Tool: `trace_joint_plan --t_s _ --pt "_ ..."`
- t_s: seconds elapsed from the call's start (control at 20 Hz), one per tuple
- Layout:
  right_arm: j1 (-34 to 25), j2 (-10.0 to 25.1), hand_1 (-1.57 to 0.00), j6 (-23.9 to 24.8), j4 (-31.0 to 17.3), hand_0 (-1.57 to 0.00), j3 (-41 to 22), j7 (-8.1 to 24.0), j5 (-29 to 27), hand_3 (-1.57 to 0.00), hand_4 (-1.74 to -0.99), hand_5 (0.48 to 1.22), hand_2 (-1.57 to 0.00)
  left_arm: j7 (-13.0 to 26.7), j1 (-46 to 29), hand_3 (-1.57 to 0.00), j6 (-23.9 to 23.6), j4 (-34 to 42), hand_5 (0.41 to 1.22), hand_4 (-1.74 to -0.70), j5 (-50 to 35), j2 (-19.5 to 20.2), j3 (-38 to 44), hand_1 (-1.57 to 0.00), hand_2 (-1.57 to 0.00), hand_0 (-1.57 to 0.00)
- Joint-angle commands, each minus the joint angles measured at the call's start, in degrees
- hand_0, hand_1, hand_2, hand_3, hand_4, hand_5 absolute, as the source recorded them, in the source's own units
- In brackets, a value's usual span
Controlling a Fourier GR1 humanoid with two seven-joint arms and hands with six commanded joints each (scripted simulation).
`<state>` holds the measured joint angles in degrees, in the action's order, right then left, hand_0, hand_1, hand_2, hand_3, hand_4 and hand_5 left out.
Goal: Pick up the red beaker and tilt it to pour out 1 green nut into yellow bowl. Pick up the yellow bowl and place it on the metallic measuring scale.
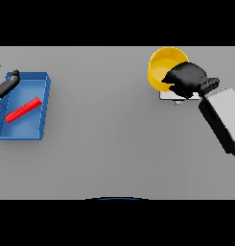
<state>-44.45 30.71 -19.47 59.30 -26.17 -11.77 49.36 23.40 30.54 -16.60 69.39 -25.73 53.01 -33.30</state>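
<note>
Grey tabletop (114,144) carries a blue tray (44,81) at far left holding the red beaker (23,110). At far right, the right hand (186,79), fingers (170,86) clenched on the yellow bowl (162,65), should keep it level and centre it over the metallic scale (179,97) before releasing. The left hand (6,84), fingers relaxed, idles beside the tray.

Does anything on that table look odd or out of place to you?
Yes: the red beaker lies flat on its side in the blue tray, at the left hand. The right hand grips the yellow bowl over the scale; no nut is visible.
</note>
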Motion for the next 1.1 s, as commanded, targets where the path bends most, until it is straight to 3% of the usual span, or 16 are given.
trace_joint_plan --t_s 0.0,0.2,0.4,0.65,0.8,0.9,0.95,1.0,1.05 --pt "-0.41 0.05 -1.57 0.78 -1.77 -1.57 0.50 -0.33 0.01 -1.15 -1.741 1.221 -1.55 -0.08 -0.18 0.00 -0.36 0.49 0.738 -0.74 0.12 0.08 -0.06 0.00 0.00 0.00" --pt "-2.31 -0.68 -1.57 3.73 -9.77 -1.57 1.68 -0.22 0.30 -1.17 -1.741 1.221 -1.50 0.39 -0.38 0.00 -0.33 0.92 0.725 -0.72 0.54 0.87 -0.29 0.00 0.00 0.00" --pt "-4.06 -2.37 -1.57 6.07 -17.97 -1.57 2.41 -0.89 0.41 -1.29 -1.741 1.221 -1.45 0.32 -0.03 0.00 -0.05 0.60 0.713 -0.73 0.19 0.50 -0.10 0.00 0.00 0.00" --pt "-4.66 -3.31 -1.57 6.39 -22.77 -1.55 3.36 -2.89 -0.74 -1.41 -1.741 1.221 -1.39 -0.20 -0.44 0.00 0.14 0.27 0.714 -0.73 0.29 0.63 -0.08 0.00 0.00 0.00" --pt "-5.54 -3.94 -1.57 5.97 -25.46 -1.42 3.99 -2.53 -0.91 -1.49 -1.741 1.221 -1.36 0.76 -0.54 0.00 -0.62 1.35 0.712 -0.73 0.57 0.71 -0.50 0.00 0.00 0.00" --pt "-5.85 -3.93 -1.57 5.00 -25.17 -1.40 3.93 -2.33 -0.92 -1.36 -1.741 1.221 -1.39 1.31 0.06 0.00 -0.21 0.34 0.715 -0.73 0.78 0.10 -0.79 0.00 0.00 0.00" --pt "-5.87 -3.46 -1.46 4.24 -25.11 -1.33 4.04 -3.19 -1.10 -1.20 -1.741 1.221 -1.42 0.56 -0.32 0.00 0.04 0.09 0.717 -0.73 0.50 -0.15 -0.66 0.00 0.00 0.00" --pt "-5.86 -3.54 -1.32 4.37 -25.47 -1.13 4.55 -3.26 -1.32 -1.06 -1.701 1.221 -1.33 0.58 0.12 0.00 0.22 -0.28 0.720 -0.73 0.47 -0.30 -0.53 0.00 0.00 0.00" --pt "-5.79 -3.59 -1.15 4.52 -25.69 -0.90 4.79 -3.07 -1.42 -0.94 -1.660 1.143 -1.19 -0.20 -0.29 0.00 0.12 -0.38 0.723 -0.73 0.42 -0.10 -0.29 0.00 0.00 0.00"
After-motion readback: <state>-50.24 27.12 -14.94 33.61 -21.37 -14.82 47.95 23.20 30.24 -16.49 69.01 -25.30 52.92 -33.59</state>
